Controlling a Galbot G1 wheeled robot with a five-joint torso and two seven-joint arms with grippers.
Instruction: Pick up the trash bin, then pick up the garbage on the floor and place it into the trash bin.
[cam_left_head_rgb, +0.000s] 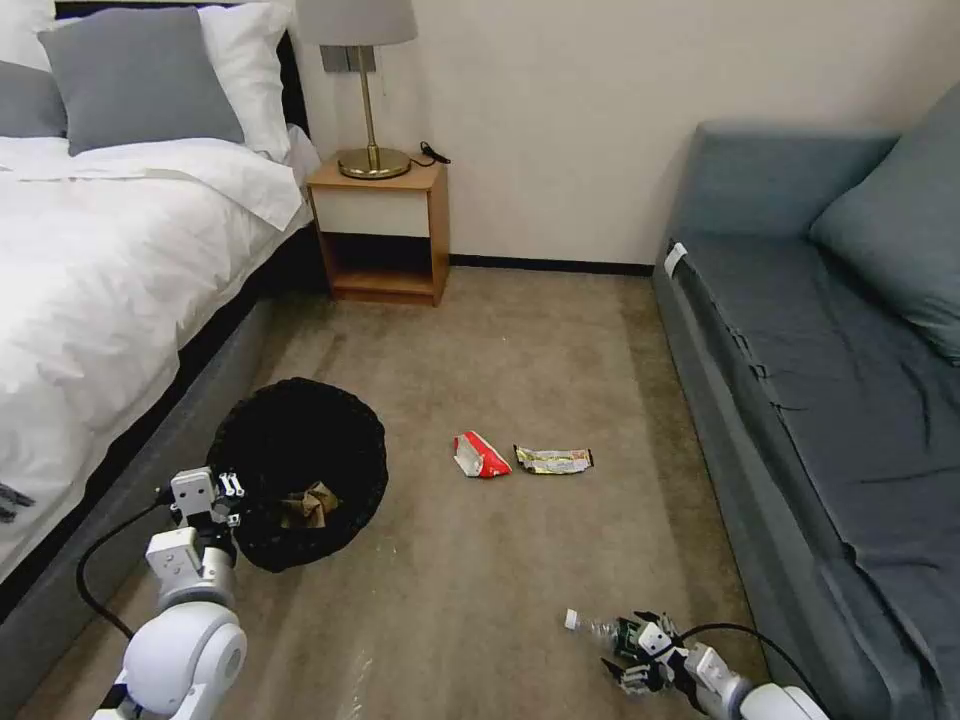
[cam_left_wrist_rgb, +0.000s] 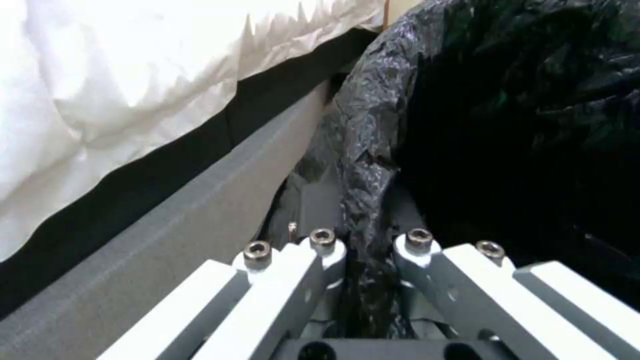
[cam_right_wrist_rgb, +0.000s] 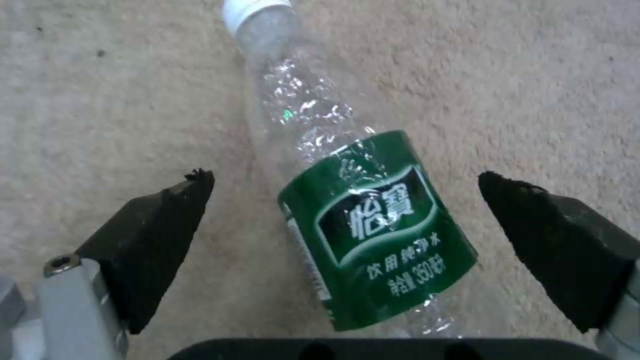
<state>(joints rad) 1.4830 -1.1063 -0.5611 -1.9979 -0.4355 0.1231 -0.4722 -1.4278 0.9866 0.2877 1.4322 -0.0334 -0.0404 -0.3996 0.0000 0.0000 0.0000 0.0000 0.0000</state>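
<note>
straddling the bottle (cam_right_wrist_rgb: 360, 200) on the carpet (cam_right_wrist_rgb: 120, 100), our right gripper (cam_right_wrist_rgb: 347, 195) hangs spread wide, pads either side of the green label and touching nothing. we judge the bottle light, thin-walled and slick, likely to crumple or roll, so the labelled middle is the place to pinch. our left gripper (cam_left_wrist_rgb: 367, 245) is clenched on the bin (cam_left_head_rgb: 300, 470) rim beside the bed (cam_left_head_rgb: 110, 300), paper bag (cam_left_head_rgb: 308, 505) inside. packet (cam_left_head_rgb: 480, 455) and wrapper (cam_left_head_rgb: 553, 460) lie mid-floor.

The bottle's (cam_right_wrist_rgb: 373, 220) base is cut off by the right wrist view's edge; the bin's (cam_left_head_rgb: 300, 470) body is hidden under black bag.
</note>
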